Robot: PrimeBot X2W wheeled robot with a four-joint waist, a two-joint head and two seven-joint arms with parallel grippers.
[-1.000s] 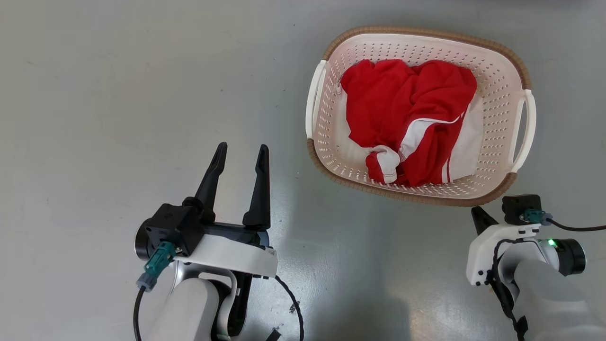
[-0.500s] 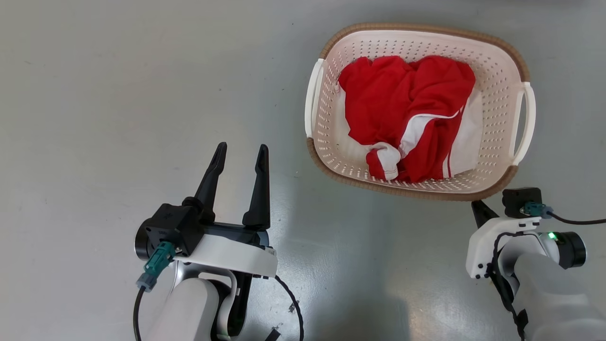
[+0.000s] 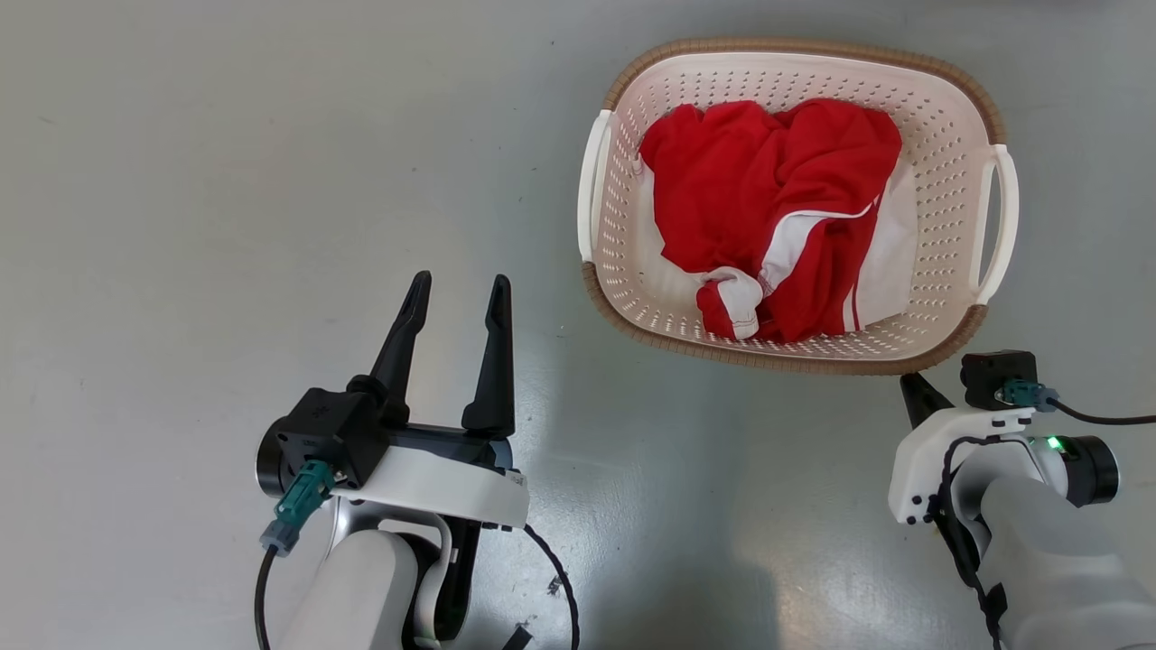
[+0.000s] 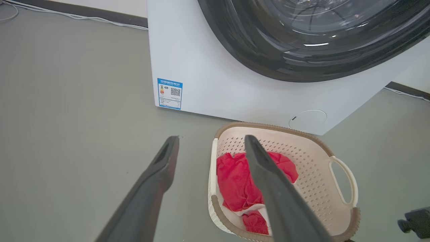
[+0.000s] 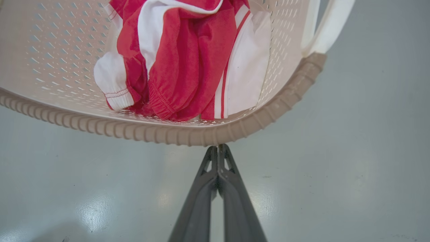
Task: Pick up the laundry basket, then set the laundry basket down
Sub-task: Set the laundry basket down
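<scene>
Our laundry basket [image 3: 621, 194] sits on the grey floor [image 3: 181, 181] just in front of the white washing machine [image 4: 218, 84], with a red-and-white garment [image 3: 768, 199] heaped inside. Our left hand [image 3: 461, 280] hovers over the floor to the basket's left, fingers spread wide and empty, well apart from it. Our right hand [image 5: 218, 146], fingers pressed together on nothing, points its tips at the brown rim near the basket's right corner; we cannot tell whether they touch.
</scene>
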